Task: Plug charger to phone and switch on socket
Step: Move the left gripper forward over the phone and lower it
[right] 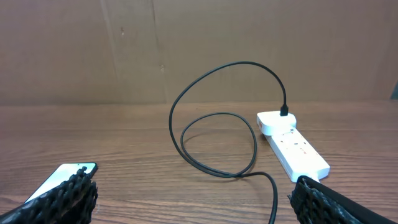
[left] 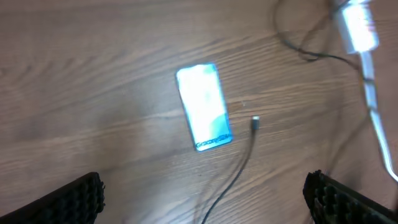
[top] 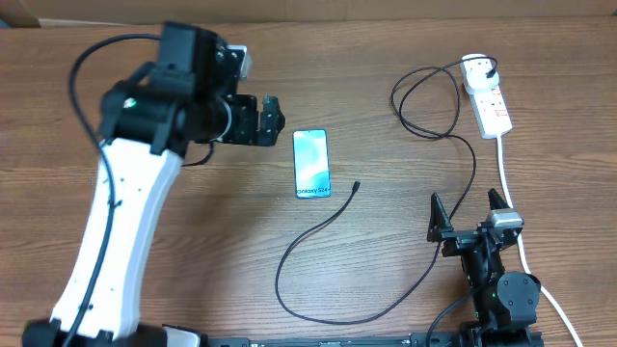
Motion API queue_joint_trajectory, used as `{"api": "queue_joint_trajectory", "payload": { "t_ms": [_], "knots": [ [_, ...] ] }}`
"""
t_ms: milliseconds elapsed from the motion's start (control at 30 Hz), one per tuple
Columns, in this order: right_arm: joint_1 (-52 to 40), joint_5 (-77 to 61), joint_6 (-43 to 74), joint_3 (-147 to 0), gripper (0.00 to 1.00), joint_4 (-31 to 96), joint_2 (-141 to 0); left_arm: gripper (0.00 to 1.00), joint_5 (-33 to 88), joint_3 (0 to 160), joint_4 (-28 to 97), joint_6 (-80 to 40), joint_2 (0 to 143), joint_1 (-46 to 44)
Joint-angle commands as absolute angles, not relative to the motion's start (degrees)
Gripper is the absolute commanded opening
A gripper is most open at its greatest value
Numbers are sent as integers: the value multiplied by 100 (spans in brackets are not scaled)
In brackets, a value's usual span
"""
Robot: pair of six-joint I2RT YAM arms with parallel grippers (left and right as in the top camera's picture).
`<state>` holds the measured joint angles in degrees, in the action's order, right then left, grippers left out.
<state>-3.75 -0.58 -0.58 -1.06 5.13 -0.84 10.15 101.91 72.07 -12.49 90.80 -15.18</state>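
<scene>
Even soft light, faint shadows, phone [left: 204, 107] blurred, washed out

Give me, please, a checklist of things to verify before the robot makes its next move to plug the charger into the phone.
1. Left gripper open and empty: ok.
2. Right gripper open and empty: ok.
3. Connector tip lying free, apart from the phone: ok.
4. Phone flat, screen up: ok.
5. Charger plugged into the socket: ok, as it looks in the right wrist view.
6. Socket switch position: cannot tell.
</scene>
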Motion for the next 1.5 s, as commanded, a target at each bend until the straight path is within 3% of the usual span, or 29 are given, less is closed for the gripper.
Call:
{"api": "queue_joint_trajectory", "payload": {
  "t_ms": [0,200,700,1000,1467],
  "knots": [
    [-357,-5,-21,-47,100,482,-16,100,-196,10569,7428,-2351,9362,-1796],
    [-357,-5,-21,-47,100,480,-16,100,-921,10949,7846,-3312,9887,-2283],
    [-357,-5,-21,-47,100,482,-16,100,285,10945,6890,-3461,11365,-2709],
    [-357,-5,-21,-47,100,482,-16,100,-467,10945,6845,-4034,12243,-3079],
    [-357,-5,-21,-47,100,482,-16,100,-484,10868,6554,-3994,12722,-3116]
  ]
}}
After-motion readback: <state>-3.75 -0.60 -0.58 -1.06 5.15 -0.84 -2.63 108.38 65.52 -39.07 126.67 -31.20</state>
